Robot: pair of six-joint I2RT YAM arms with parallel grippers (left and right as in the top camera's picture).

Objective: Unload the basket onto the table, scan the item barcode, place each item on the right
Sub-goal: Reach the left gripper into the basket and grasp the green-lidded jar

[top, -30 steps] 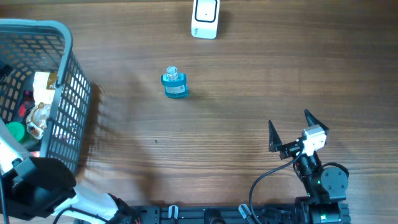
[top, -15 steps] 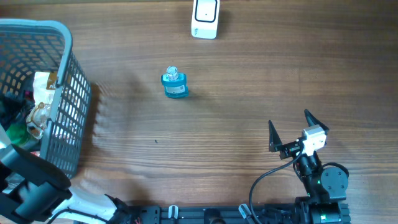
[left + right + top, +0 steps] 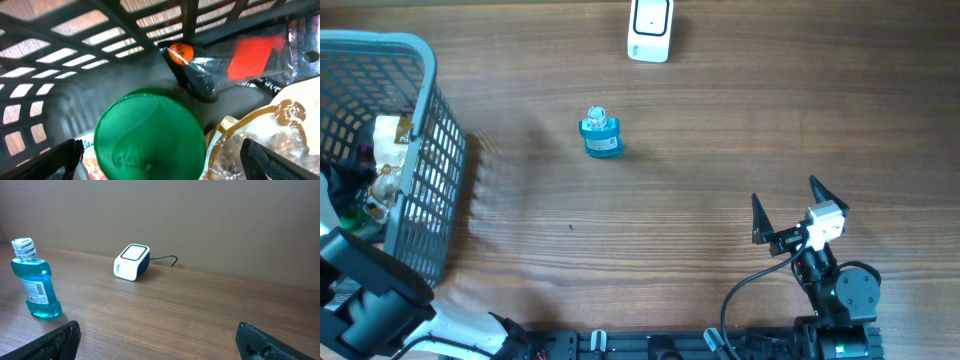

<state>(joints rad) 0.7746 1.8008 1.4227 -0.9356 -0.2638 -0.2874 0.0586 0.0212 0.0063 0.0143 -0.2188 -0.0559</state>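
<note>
Overhead, biggest first: what's on the desk (image 3: 720,230)? —Dan

Grey mesh basket (image 3: 432,190) at the left edge, full of packaged goods. Left arm (image 3: 370,300) reaches over its near end from the near-left corner. —Mia

Tools? —Dan

Right gripper (image 3: 785,195) sits by the near-right corner, fingers spread fully apart, holding nothing and touching nothing. Left gripper (image 3: 161,152) is inside the basket, per the left wrist view: fingers just as wide, one on each side of a round green lid (image 3: 150,135), clear of it. Nothing gripped. —Mia

Scanner and item? —Dan

White scanner (image 3: 649,30) at the far edge, a bit right of centre. Blue bottle (image 3: 601,135) stands upright out in the open, nearer the far edge, left of centre, between basket and scanner but well apart from both. Neither arm is near it. —Mia

Anything else in the basket? —Dan

Dark wrapper with an orange dot (image 3: 225,65) just behind the lid; clear bag of brownish stuff (image 3: 270,145) beside it. —Mia
</note>
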